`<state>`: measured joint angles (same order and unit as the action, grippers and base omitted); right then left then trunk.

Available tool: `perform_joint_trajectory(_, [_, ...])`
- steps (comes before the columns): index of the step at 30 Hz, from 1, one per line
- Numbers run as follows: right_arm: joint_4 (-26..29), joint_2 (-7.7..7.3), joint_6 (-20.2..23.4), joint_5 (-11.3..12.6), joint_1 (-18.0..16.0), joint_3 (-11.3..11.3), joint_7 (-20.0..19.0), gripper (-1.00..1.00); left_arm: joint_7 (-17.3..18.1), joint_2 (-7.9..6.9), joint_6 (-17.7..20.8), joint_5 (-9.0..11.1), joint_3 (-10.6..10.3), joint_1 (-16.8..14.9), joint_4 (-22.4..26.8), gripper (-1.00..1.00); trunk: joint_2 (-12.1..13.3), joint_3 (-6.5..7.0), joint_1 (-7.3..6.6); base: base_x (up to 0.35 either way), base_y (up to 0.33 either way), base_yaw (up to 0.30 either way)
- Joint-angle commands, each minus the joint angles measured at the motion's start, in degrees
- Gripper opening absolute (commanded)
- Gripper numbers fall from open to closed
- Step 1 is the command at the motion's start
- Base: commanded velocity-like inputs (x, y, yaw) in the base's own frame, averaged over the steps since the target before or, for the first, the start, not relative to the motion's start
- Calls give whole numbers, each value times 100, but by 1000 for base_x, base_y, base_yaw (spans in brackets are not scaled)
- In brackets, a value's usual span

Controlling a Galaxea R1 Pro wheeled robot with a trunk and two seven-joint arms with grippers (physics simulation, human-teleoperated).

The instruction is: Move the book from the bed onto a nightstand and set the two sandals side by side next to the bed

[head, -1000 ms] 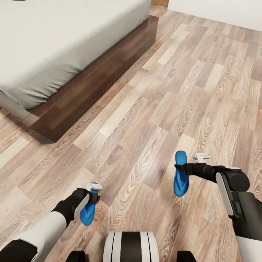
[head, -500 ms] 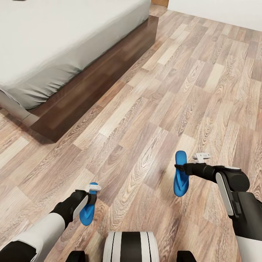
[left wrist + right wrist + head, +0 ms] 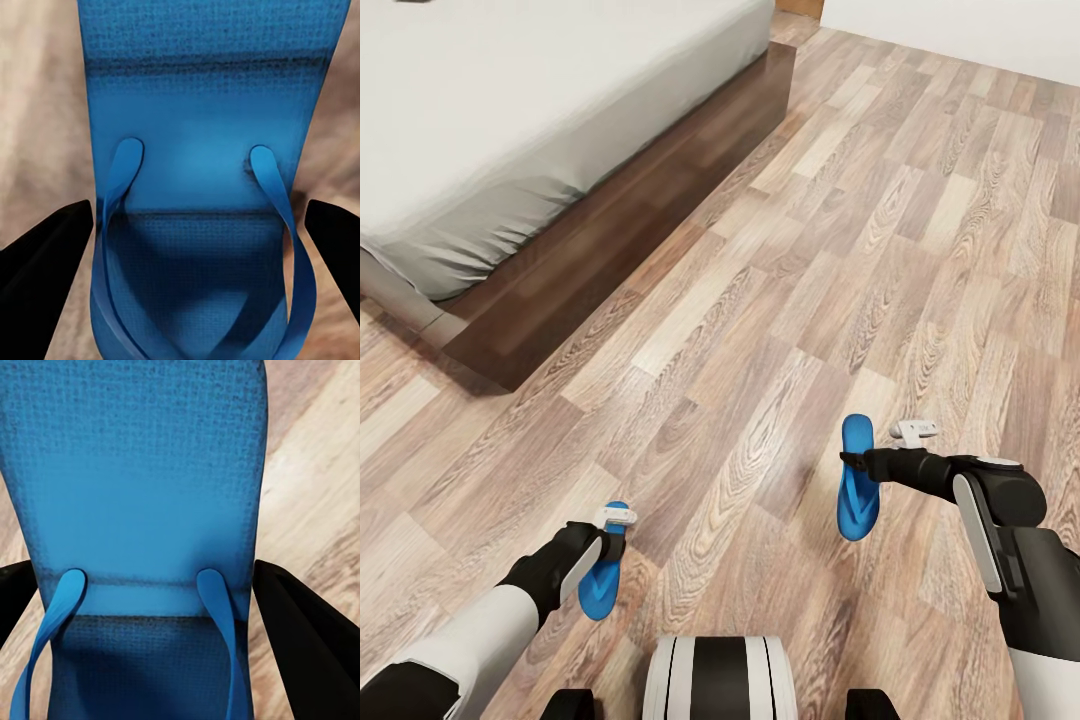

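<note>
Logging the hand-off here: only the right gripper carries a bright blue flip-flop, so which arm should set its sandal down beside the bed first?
Right, probably. The left gripper's blue flip-flop is still on the floor on the side of the low dark-framed bed; the right gripper holds its flip-flop farther away.

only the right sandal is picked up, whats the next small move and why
Probably close the left gripper on its sandal and lift it. Only the right tool grips a blue sandal; the left tool's open fingers straddle one still on the bare floor, short of the bed.
</note>
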<state>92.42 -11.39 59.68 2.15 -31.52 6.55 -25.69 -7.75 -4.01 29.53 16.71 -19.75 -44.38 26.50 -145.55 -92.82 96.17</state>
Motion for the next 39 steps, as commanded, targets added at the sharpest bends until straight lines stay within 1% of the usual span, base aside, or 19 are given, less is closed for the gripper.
perform_joint_trajectory(1, [4, 1, 32, 22, -3, 4, 2, -100, -42, -7, 26, 55, -44, -1, 12, -100, -1, -3, -1, 0, 0, 0])
perform_joint_trajectory(3, [4, -1, 32, 22, -3, 4, 2, -100, -42, -5, 28, 56, -45, -1, 13, -100, -1, -3, -1, 0, 0, 0])
perform_joint_trajectory(20, [4, -2, 32, 22, -3, 13, 2, -100, -42, -12, 24, 58, -47, -1, 13, -100, 21, 373, -45, 0, 0, 0])
perform_joint_trajectory(24, [4, 3, 32, 22, -23, 37, 1, -100, -7, 28, 46, 81, -45, -1, 128, -100, 27, 462, -55, 0, 0, 0])
perform_joint_trajectory(27, [-1, 2, 32, 24, -42, 44, 6, -100, 5, 113, 211, 102, -46, -17, 464, -100, 31, 528, -63, 0, 0, 0])
perform_joint_trajectory(30, [-3, -1, 32, 19, -50, 44, 13, -100, -19, 270, 683, 114, -25, -23, 1070, -100, 35, 595, -70, 0, 0, 0])
perform_joint_trajectory(31, [-4, -2, 32, 17, -45, 33, 15, -100, -123, 381, 1004, 120, 36, -23, 1531, -100, 36, 617, -73, 0, 0, 0])
perform_joint_trajectory(33, [-4, -1, 32, 2, -36, 26, 28, -100, -317, 492, 1233, 129, 125, -16, 1970, -100, 39, 661, -78, 0, 0, 0])
perform_joint_trajectory(36, [-5, 5, 32, -16, -21, 33, 46, -100, -691, 675, 1454, 144, 235, 14, 2489, -100, 43, 728, -86, 0, 0, 0])
perform_joint_trajectory(39, [-5, 5, 32, -23, -2, 41, 34, -100, -1029, 824, 1573, 172, 295, 86, 2851, -100, 47, 794, -93, 0, 0, 0])
